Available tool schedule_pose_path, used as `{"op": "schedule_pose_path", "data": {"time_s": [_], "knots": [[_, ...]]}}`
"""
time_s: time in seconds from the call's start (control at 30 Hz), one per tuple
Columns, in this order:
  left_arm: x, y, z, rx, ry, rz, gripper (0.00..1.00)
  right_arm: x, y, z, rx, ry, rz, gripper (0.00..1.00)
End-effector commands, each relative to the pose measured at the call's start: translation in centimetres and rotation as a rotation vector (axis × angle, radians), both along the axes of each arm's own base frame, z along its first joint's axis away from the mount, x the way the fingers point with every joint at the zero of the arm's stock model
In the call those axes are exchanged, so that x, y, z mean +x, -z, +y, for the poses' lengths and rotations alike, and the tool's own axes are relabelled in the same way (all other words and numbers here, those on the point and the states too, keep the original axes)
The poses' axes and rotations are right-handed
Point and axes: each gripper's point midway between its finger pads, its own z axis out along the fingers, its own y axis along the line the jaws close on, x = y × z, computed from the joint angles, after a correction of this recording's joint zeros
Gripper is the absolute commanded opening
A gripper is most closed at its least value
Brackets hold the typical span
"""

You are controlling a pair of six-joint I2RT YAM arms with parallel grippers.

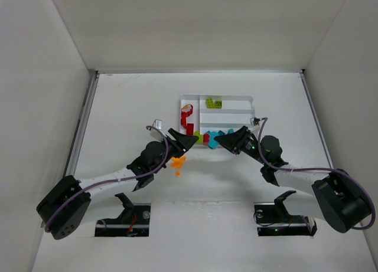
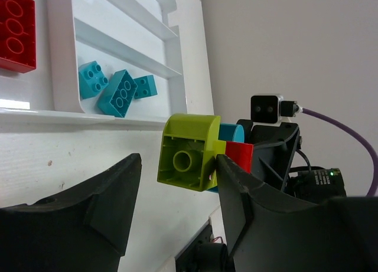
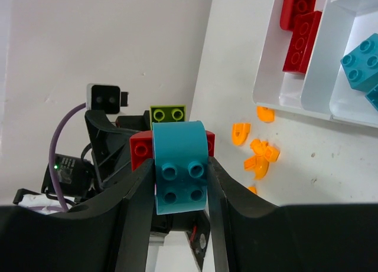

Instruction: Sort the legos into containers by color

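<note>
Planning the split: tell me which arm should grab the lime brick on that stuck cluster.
Left. The left gripper stands open around the lime brick, while the right gripper is shut on the teal brick joined to it.

The left arm (image 1: pixel 118 180) and right arm (image 1: pixel 295 174) stretched inward, tips nearly meeting. The left gripper (image 2: pixel 177 166) stood with jaws apart; the right gripper (image 3: pixel 180 166) pinched a teal brick (image 3: pixel 180 145).

My left pincer (image 1: pixel 188 141) and right pincer (image 1: pixel 221 140) face each other tip to tip at the near edge of the white tray (image 1: pixel 251 98). A lime, red and teal brick clump (image 1: pixel 204 138) sits between them. Red bricks (image 1: pixel 187 120), lime bricks (image 1: pixel 214 102) and teal bricks (image 1: pixel 220 133) lie in separate tray sections. Orange pieces (image 1: pixel 178 162) lie on the surface (image 1: pixel 130 101) beside my left pincer.
</note>
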Motion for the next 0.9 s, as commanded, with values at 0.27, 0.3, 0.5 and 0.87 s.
{"op": "schedule_pose_path", "data": {"time_s": [0.27, 0.3, 0.5, 0.87], "knots": [[0.8, -2.8, -0.2, -0.106, -0.023, -0.063, 0.35, -0.4, -2.4, 0.0, 0.068, -0.023, -0.053, 0.31], [0.9, -3.0, -0.2, -0.115, -0.028, -0.064, 0.32, -0.4, -2.6, 0.0, 0.073, -0.024, -0.055, 0.31], [1.1, -5.0, -0.2, -0.197, -0.044, -0.091, 0.25, -0.5, -3.9, 0.2, 0.116, -0.041, -0.058, 0.31], [0.3, -7.4, -1.0, -0.265, -0.013, -0.137, 0.33, -0.6, -5.7, 0.3, 0.163, -0.05, -0.062, 0.31]]}}
